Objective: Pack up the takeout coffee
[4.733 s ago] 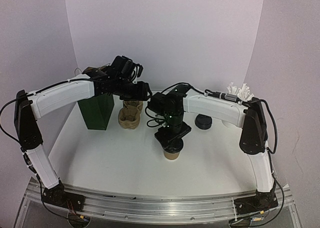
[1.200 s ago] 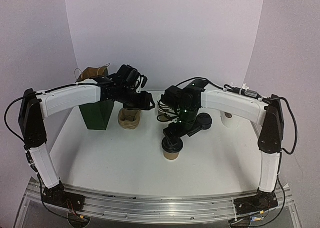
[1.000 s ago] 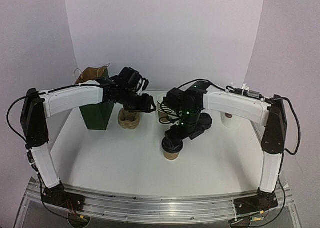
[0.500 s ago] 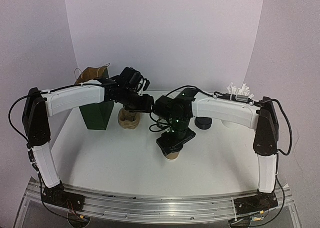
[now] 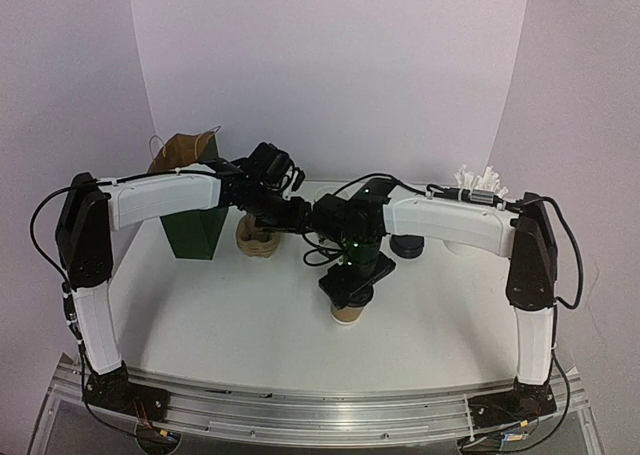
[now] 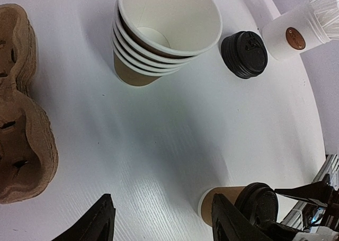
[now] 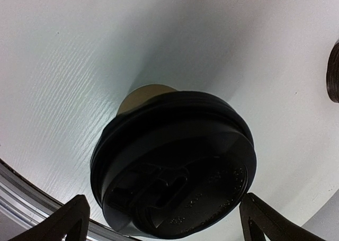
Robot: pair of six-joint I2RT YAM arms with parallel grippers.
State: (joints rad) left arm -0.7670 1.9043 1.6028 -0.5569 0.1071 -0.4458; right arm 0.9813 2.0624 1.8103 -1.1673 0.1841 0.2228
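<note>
The takeout coffee (image 5: 346, 312), a small kraft cup under a black dome lid, stands upright at the table's middle front. My right gripper (image 5: 351, 281) hangs directly over it. In the right wrist view the lid (image 7: 175, 167) fills the frame, and my right gripper (image 7: 167, 217) is open, one finger on each side of the lid. My left gripper (image 5: 292, 217) hovers farther back and left. It is open with nothing between its fingers (image 6: 100, 222). From the left wrist the coffee (image 6: 225, 203) shows at the lower right, partly behind the right finger.
A stack of lidless brown cups (image 6: 164, 34) stands behind the coffee. A spare black lid (image 6: 243, 54) (image 5: 406, 244) and a white cup of wrapped sticks (image 6: 302, 32) (image 5: 470, 190) sit to the right. Kraft cup carriers (image 6: 24, 108) (image 5: 258, 237) and a green box (image 5: 195, 230) stand on the left.
My right gripper has moved a little and is over the coffee's lid. The left arm has reached a little to the right. Both grippers stayed open.
</note>
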